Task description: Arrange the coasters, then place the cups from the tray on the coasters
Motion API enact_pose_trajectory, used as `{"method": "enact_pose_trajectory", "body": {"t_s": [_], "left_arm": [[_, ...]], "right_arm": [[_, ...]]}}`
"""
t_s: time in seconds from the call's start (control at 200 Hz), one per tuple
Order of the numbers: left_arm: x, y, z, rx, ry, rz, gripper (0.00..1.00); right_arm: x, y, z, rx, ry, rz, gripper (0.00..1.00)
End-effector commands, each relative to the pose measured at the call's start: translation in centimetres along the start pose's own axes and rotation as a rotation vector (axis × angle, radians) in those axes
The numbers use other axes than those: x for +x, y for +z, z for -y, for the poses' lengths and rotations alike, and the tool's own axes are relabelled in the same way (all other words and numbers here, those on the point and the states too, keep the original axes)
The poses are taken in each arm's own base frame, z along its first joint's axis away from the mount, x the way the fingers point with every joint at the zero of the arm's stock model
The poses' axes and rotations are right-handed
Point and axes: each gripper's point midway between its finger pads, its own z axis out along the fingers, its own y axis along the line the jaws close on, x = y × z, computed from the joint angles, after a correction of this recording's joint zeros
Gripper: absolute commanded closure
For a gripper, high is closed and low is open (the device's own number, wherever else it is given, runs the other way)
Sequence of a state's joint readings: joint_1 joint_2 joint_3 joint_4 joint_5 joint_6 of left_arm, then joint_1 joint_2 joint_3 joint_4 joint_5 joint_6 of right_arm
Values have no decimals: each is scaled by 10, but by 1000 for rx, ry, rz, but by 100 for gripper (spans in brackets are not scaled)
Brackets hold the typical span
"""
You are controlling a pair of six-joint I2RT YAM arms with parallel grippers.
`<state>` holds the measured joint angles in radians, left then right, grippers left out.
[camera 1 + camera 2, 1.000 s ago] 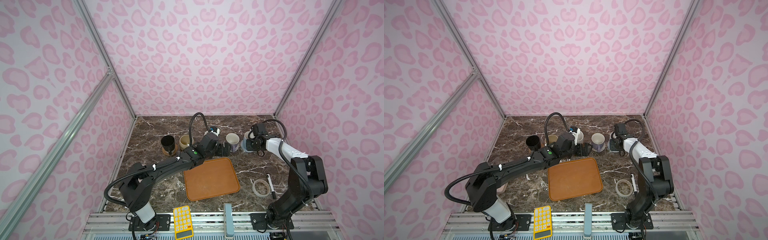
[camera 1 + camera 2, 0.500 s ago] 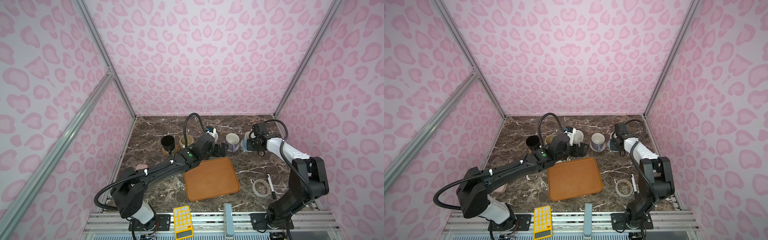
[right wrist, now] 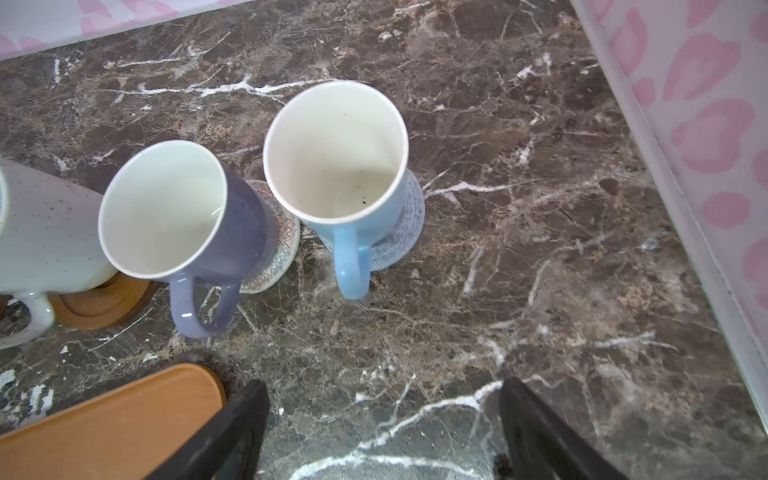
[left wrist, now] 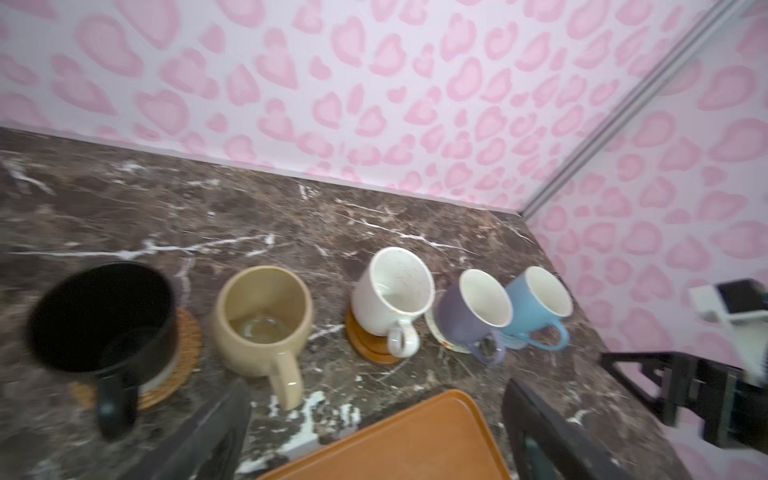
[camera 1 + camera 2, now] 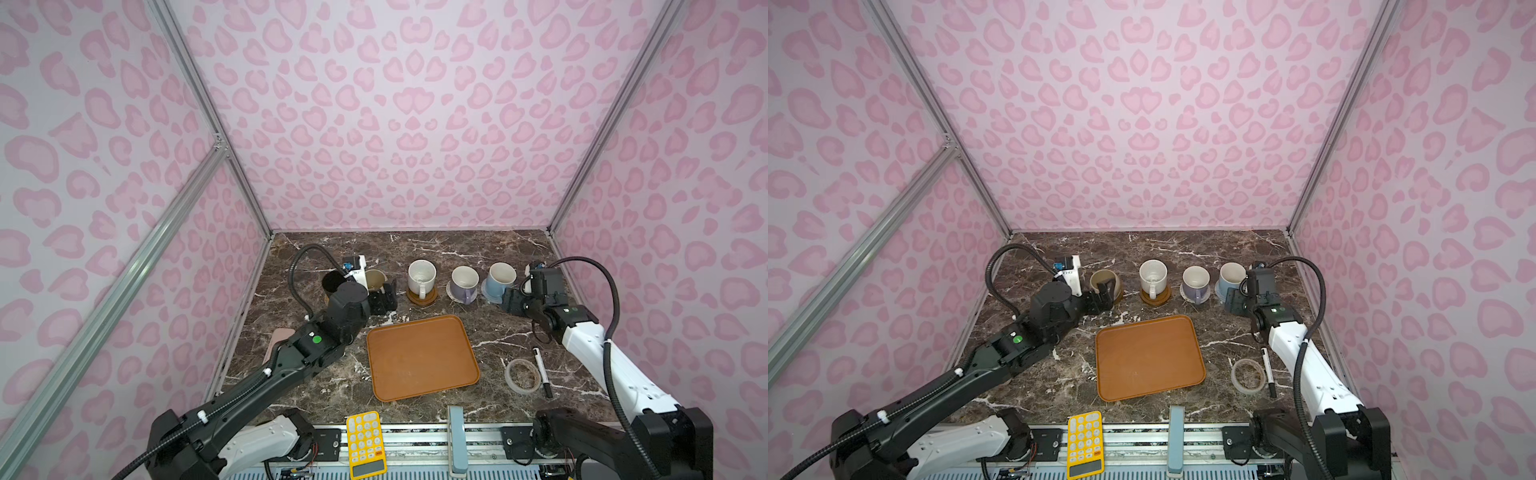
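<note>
- Tray (image 5: 422,357): bare, no cup on it, at the front middle of the table (image 3: 540,249).
- Cups: five upright in one row behind the tray: black cup (image 4: 99,316), cream cup (image 4: 262,316), speckled cup (image 5: 421,276), lavender cup (image 3: 166,208), blue cup (image 3: 336,153).
- Coasters (image 4: 187,345): one shows under each of four cups; the one under the cream cup is mostly hidden.
- Right gripper (image 3: 382,386): jaws spread wide, empty. The blue cup stands just ahead, clear of them, its handle pointing back at the gap.
- Left gripper (image 4: 374,399): jaws spread wide, empty. The cream cup's handle points back, its tip well below the jaws.
- Judgement: placing looks complete. Each arm is due to back straight away from its cup.
</note>
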<state>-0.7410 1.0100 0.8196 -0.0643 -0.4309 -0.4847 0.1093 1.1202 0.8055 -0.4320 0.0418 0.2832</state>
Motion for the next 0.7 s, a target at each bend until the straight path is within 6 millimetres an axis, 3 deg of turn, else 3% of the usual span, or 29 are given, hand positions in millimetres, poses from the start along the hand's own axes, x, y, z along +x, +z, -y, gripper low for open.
{"method": "enact_pose_trajectory", "body": {"t_s": [0.0, 0.12, 0.27, 0.44, 0.545, 0.695], "left_arm": [[-17, -11, -49, -220, 105, 120, 3], [-12, -16, -90, -395, 167, 146, 3], [-4, -16, -118, -464, 257, 180, 3], [13, -15, -166, -573, 213, 129, 1], [19, -16, -186, -619, 208, 149, 1], [20, -16, -204, -626, 208, 181, 4]], "right_arm": [[-4, -7, 6, 18, 43, 64, 13], [-5, -7, 19, 64, 39, 156, 14], [-13, -8, 29, 107, 41, 280, 14], [-3, 7, 34, 130, -17, 331, 14], [3, 14, 42, 171, -74, 361, 15], [-6, 10, 39, 153, -108, 473, 14]]}}
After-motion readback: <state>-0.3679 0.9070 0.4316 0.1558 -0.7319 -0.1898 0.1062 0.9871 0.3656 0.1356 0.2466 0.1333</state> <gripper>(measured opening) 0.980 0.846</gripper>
